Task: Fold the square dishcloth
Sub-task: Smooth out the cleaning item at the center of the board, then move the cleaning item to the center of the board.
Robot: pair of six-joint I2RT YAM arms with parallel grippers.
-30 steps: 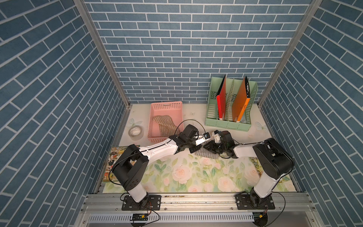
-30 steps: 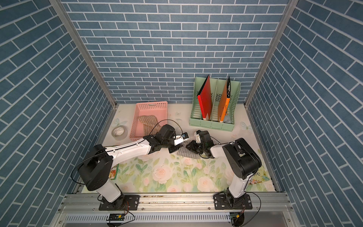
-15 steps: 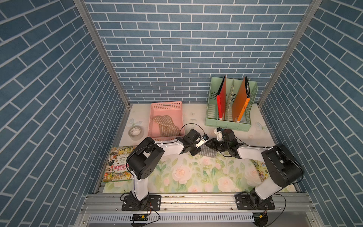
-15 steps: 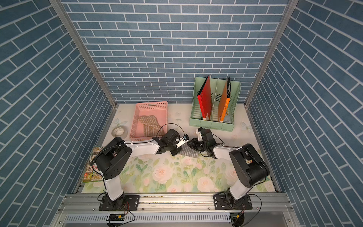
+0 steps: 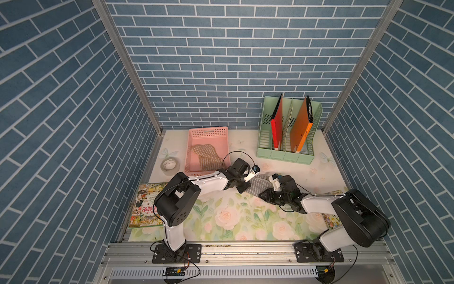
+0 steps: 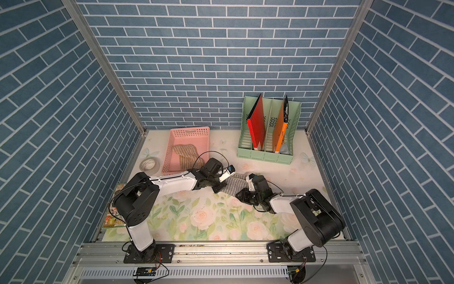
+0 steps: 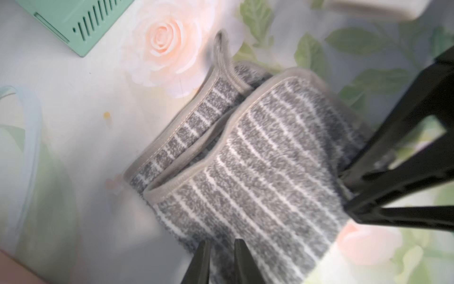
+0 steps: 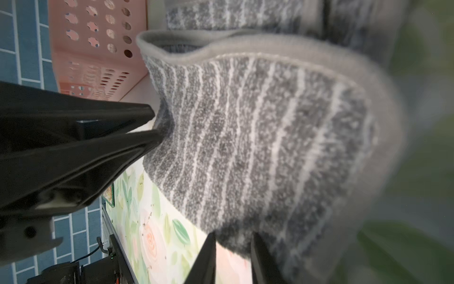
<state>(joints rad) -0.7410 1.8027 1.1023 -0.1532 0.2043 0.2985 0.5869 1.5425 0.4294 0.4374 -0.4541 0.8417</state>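
Note:
The square dishcloth is grey with thin white stripes and lies doubled over on the floral mat, between my two grippers in both top views. My left gripper has its jaws nearly together with a fold of the dishcloth pinched between them. On the opposite side, my right gripper is shut on another fold of the dishcloth. The upper layer bulges up, and its taped hem sits a little short of the lower layer's hem. In a top view the left gripper and the right gripper are close together.
A pink basket holding a beige striped cloth stands just behind the left wrist. A green file rack with red and orange folders is at the back right. A tape roll and a comic book lie at the left.
Both arms have moved their elbows to the right. The right wrist has come a little toward the front. The dishcloth has stayed between the two grippers.

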